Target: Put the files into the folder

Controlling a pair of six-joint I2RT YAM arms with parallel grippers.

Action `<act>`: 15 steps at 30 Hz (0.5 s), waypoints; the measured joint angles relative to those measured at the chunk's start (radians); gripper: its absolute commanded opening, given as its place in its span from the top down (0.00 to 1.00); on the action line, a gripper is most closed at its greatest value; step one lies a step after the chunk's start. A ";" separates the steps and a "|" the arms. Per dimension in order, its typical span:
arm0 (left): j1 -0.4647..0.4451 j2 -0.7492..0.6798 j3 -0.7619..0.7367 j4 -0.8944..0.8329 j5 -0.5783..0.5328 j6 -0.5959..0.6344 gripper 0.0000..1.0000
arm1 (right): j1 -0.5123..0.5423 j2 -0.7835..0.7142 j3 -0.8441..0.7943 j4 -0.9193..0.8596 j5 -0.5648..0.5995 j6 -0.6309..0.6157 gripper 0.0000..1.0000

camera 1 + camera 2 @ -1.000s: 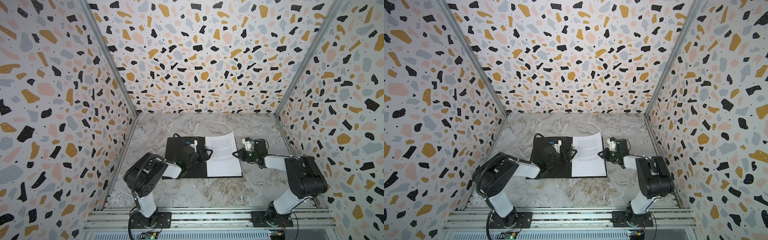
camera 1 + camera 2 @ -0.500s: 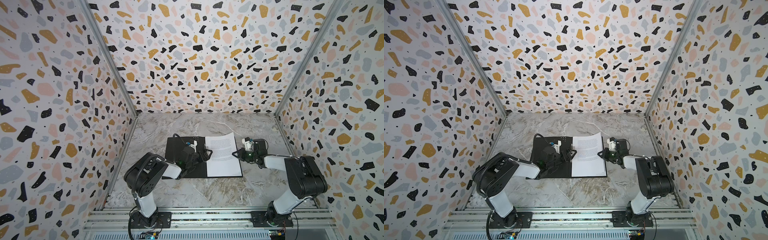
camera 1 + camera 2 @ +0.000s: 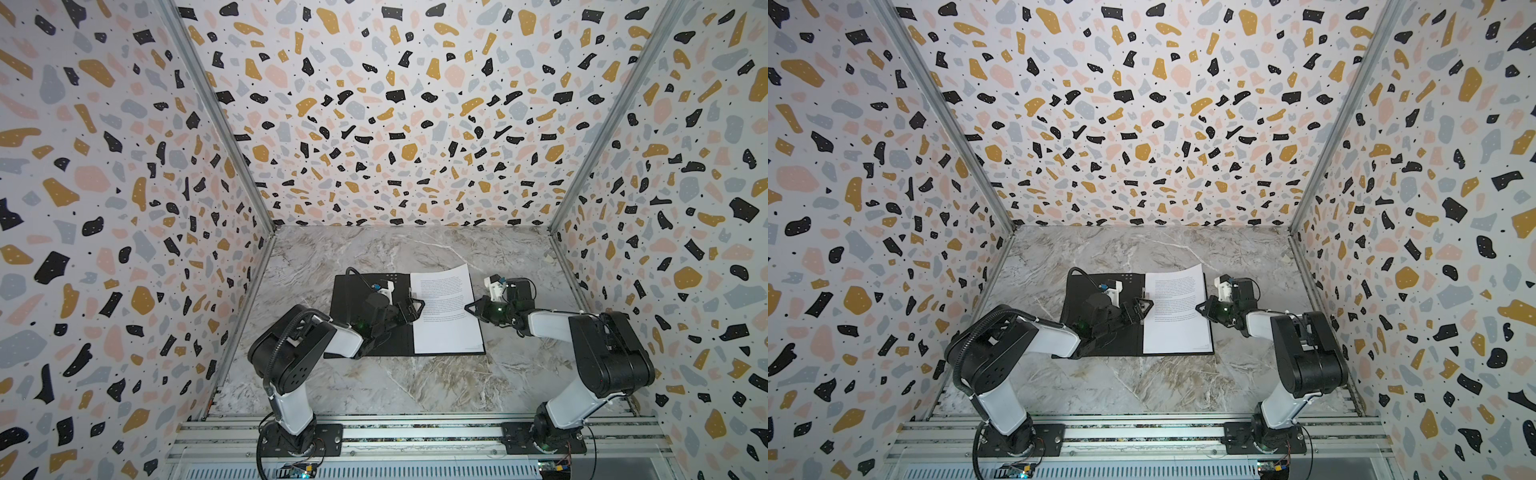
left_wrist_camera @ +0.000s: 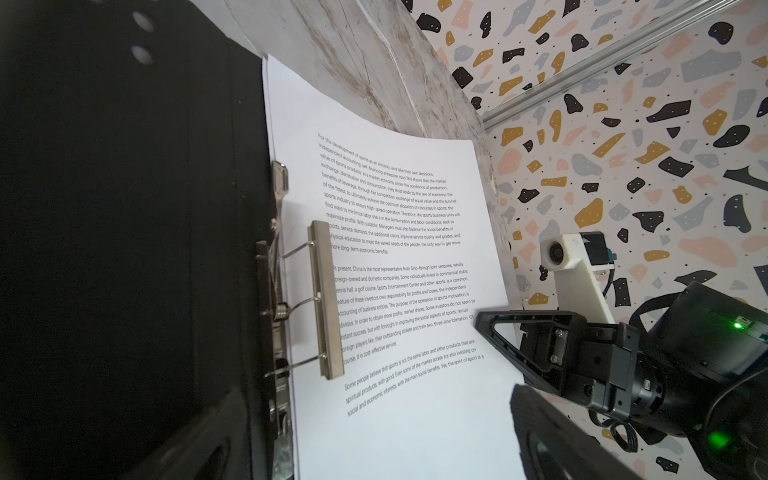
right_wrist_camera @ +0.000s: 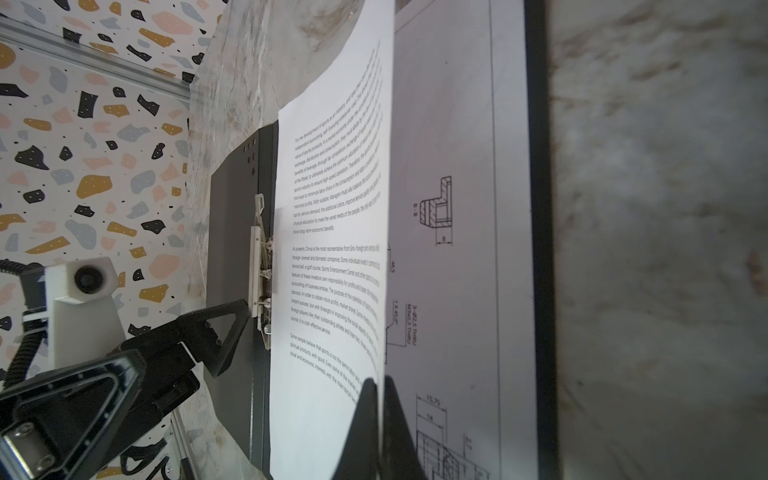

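Observation:
The folder (image 3: 349,299) (image 3: 1077,295) lies open on the marble table, black inside up. A printed text sheet (image 3: 444,316) (image 3: 1177,316) (image 4: 395,249) covers its right half, its outer edge curled upward. My right gripper (image 3: 467,307) (image 3: 1198,308) (image 5: 380,399) is shut on that raised edge. Beneath it a sheet of line drawings (image 5: 457,249) lies flat in the folder. The metal spine clip (image 4: 326,299) (image 5: 262,266) stands open, its bar raised above the spine. My left gripper (image 3: 413,305) (image 3: 1144,307) (image 4: 386,449) stands open at the spine, holding nothing.
Terrazzo-patterned walls (image 3: 124,249) close in the marble table (image 3: 415,386) on three sides. Both arm bases sit on an aluminium rail (image 3: 415,436) at the front edge. A black cable (image 3: 357,276) loops over the folder's left half.

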 measured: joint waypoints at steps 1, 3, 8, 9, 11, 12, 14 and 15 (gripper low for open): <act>0.000 0.000 0.000 0.000 0.000 0.000 0.00 | 0.000 0.000 0.000 0.000 0.001 0.000 0.89; 0.000 0.000 -0.001 0.000 0.000 0.000 0.00 | 0.000 0.000 0.000 -0.002 0.003 -0.001 0.84; 0.000 0.000 -0.001 0.000 0.000 0.000 0.00 | 0.000 0.000 0.000 -0.009 0.010 -0.002 0.63; 0.000 0.000 -0.002 0.000 0.000 0.000 0.00 | 0.000 0.000 0.000 -0.011 0.012 -0.006 0.59; 0.000 0.000 -0.002 0.000 0.000 0.000 0.00 | 0.000 -0.002 0.000 -0.023 0.020 -0.008 0.53; 0.000 0.000 -0.002 0.000 0.000 0.000 0.00 | 0.000 -0.003 0.000 -0.029 0.023 -0.009 0.51; 0.000 0.000 -0.002 -0.001 0.000 0.000 0.00 | 0.000 -0.014 0.000 -0.050 0.031 -0.014 0.46; 0.001 0.000 -0.002 -0.002 0.000 0.000 0.00 | 0.000 -0.022 0.000 -0.061 0.038 -0.017 0.43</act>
